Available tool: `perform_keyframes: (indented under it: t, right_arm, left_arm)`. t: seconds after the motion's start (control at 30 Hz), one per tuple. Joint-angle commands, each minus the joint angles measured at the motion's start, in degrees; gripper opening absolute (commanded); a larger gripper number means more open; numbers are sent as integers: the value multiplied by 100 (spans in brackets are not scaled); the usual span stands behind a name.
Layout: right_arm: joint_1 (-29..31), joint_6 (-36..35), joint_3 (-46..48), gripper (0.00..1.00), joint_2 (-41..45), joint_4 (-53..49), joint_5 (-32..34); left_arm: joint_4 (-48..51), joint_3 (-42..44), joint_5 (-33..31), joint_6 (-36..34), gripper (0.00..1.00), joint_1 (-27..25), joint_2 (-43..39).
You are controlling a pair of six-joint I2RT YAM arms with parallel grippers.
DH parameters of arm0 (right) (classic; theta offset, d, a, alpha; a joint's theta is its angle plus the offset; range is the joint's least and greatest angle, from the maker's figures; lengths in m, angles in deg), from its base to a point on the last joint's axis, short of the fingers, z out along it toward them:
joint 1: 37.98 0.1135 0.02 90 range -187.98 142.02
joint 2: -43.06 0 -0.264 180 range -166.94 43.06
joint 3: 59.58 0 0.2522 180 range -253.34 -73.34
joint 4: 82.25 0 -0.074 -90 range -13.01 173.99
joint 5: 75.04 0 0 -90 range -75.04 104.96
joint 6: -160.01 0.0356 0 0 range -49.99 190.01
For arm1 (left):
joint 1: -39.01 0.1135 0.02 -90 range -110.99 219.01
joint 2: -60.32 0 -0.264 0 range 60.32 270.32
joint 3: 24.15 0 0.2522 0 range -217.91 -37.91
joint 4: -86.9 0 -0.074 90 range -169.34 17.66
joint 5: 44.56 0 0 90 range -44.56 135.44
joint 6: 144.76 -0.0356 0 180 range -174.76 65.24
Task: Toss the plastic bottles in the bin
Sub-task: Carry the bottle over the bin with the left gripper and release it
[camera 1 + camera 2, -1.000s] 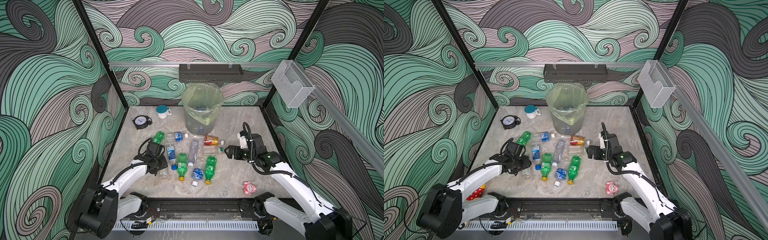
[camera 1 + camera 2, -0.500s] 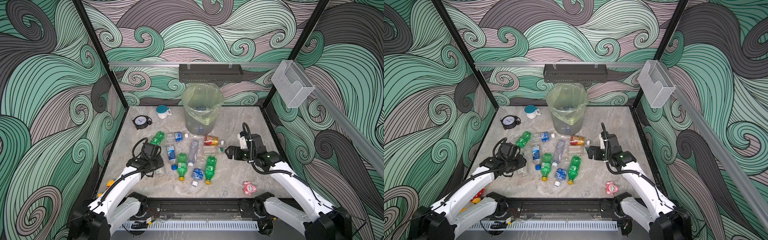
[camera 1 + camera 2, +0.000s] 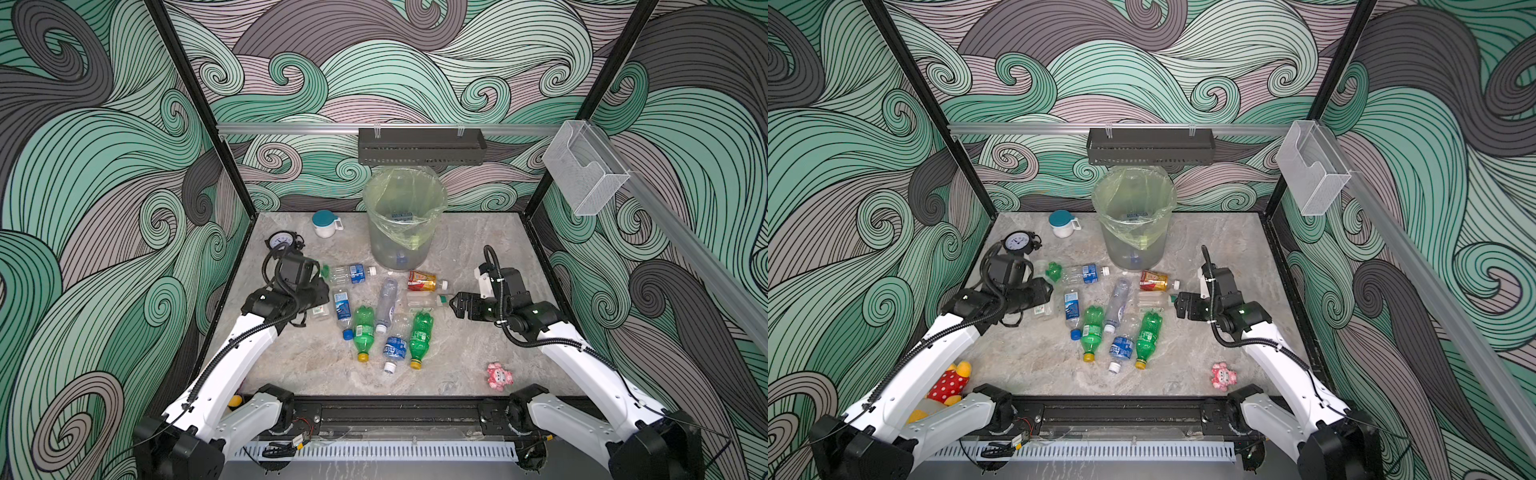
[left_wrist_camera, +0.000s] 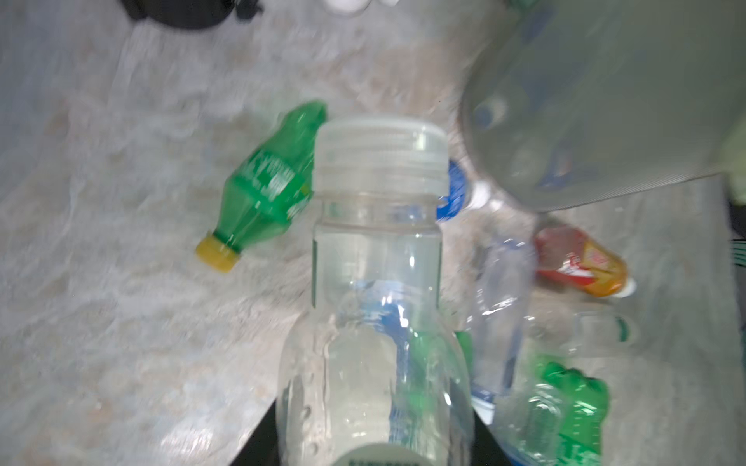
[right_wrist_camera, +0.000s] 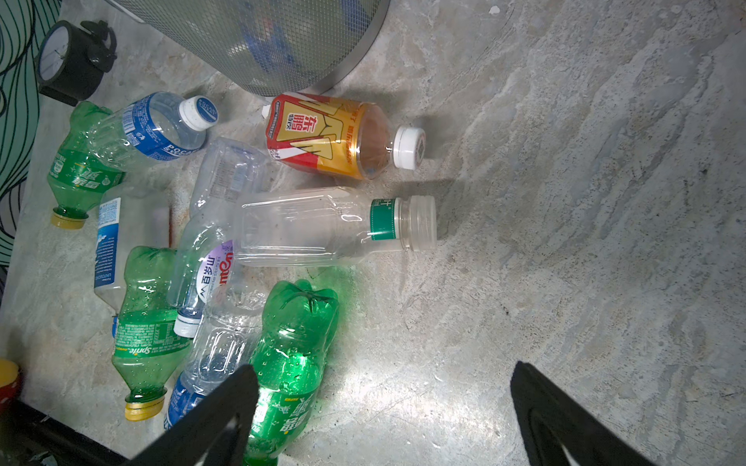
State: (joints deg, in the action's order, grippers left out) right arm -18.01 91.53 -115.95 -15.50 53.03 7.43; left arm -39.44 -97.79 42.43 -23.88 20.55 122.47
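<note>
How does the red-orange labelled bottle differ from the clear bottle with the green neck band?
The red-orange labelled bottle wears a full wrap and an opaque white cap; the clear bottle with the green neck band is bare-bodied with a translucent cap. Both lie on their sides.

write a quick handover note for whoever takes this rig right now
Left pincer: shut on a clear bottle with a pale cap, beside the pile, not yet at the bin.
Right pincer: open, empty, just right of the pile.
Bin: back centre; at least one blue-labelled bottle lies inside.
Left to do: drop the held bottle in, then clear roughly ten more lying on the table in front of the bin, among them the red-orange bottle and three green bottles.
</note>
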Motion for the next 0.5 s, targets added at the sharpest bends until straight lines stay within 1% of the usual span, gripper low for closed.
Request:
perform_keyframes:
  t: [0.0, 0.1, 0.13, 0.17, 0.2, 0.23, 0.27, 0.33, 0.37, 0.4, 0.47]
  right_arm:
    - [0, 53, 42, 97, -23, 44, 16]
    - [-2, 67, 18, 97, -10, 37, -30]
    - [-3, 86, 33, 97, -6, 62, -29]
    - [7, 105, 33, 97, -6, 97, -50]
    - [7, 118, 33, 97, -14, 117, -87]
    - [25, 129, 10, 96, -30, 116, -142]
    - [33, 130, -22, 96, -62, 102, -185]
    - [73, 106, -71, 96, -85, 10, -225]
    - [95, 83, -87, 96, -77, -42, -207]
    - [113, 53, -90, 96, -68, -93, -189]
    - [143, 9, -64, 96, -26, -148, -168]
  left_arm:
    - [-280, -1429, 604, -467, 32, -44, 760]
    - [-540, -3231, 1437, -271, 32, -84, 1975]
    - [-598, -3913, 1627, -159, 32, -131, 2499]
    - [-531, -4673, 1775, -106, 38, -205, 3018]
    - [-401, -5332, 1945, -87, 57, -260, 3409]
    - [-200, -6044, 2126, -12, 74, -307, 3891]
    - [-84, -6575, 2343, 47, 81, -328, 4236]
    - [-113, -6980, 2730, 135, 89, -346, 4524]
    - [-162, -6918, 2763, 150, 89, -357, 4486]
    - [-213, -6739, 2711, 120, 89, -367, 4358]
    - [-477, -5996, 2442, 39, 90, -353, 3897]
